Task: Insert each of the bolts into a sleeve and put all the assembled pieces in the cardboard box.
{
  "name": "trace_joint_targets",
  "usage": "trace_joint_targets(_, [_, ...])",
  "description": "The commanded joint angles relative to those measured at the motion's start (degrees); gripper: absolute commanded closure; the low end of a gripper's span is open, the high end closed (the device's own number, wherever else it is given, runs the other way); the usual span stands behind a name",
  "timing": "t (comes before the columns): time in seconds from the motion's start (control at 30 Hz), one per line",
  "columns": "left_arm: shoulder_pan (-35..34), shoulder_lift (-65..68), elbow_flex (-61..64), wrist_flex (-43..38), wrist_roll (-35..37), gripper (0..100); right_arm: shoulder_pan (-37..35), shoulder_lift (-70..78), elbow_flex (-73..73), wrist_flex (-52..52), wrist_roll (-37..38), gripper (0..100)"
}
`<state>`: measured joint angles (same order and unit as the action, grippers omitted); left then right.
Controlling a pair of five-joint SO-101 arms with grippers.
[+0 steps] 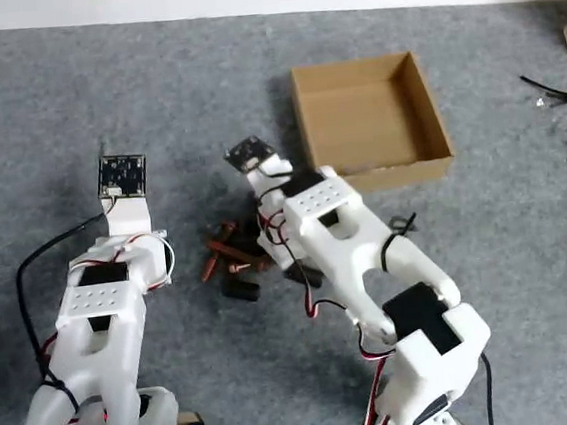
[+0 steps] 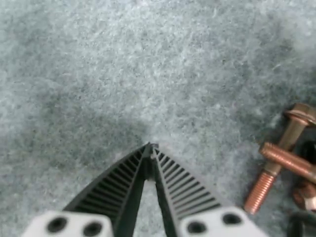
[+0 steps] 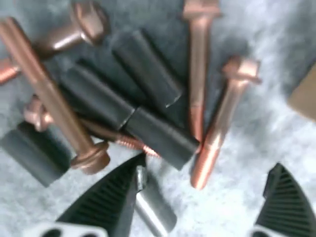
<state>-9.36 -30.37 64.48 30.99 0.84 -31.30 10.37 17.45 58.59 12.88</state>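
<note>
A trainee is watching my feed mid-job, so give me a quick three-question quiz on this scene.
1. True or false: the box is empty.
2. Whose fingers are shut? A left gripper B right gripper
3. Fill in: the bolts and sleeves lie piled under the ___ gripper.
Key: 1 true; 2 A; 3 right gripper.

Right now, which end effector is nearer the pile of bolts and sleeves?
Right. The right end effector is open just above the pile; the left end effector is shut over bare carpet beside it.
</note>
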Motion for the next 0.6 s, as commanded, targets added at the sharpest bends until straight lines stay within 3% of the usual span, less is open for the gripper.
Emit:
trace_joint_targets(0.0, [-0.7, -2.1, -0.7, -1.2, 0.4, 99, 0.0, -0.4, -3.8, 0.3, 0.5, 65.3])
trace_joint_targets(0.33, [-0.7, -2.1, -0.7, -1.2, 0.4, 99, -1.3, 0.2, -6.5, -1.2, 0.7, 65.3])
trace_joint_targets(0.57, [-0.7, -2.1, -0.7, -1.2, 0.4, 99, -1.6, 0.2, -5.7, -1.7, 6.6, 65.3])
